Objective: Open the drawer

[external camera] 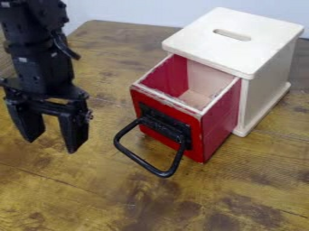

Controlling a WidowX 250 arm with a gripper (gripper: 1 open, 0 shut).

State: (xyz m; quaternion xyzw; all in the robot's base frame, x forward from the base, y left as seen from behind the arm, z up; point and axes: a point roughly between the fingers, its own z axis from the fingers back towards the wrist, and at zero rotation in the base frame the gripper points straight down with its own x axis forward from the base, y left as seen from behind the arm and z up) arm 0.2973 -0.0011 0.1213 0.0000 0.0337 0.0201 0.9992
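Note:
The red drawer (pixel 203 115) stands pulled out of the pale wooden cabinet (pixel 248 50), showing pale wood inside. Its front carries a black plate and a large black loop handle (pixel 147 151) that lies out toward the table. My black gripper (pixel 51 133) hangs to the left of the handle, pointing down, open, with nothing between its fingers. It touches neither the handle nor the drawer.
The cabinet has a slot in its top (pixel 233 35) and sits at the back right of the dark wooden table (pixel 121 198). The arm (pixel 36 45) rises at the upper left.

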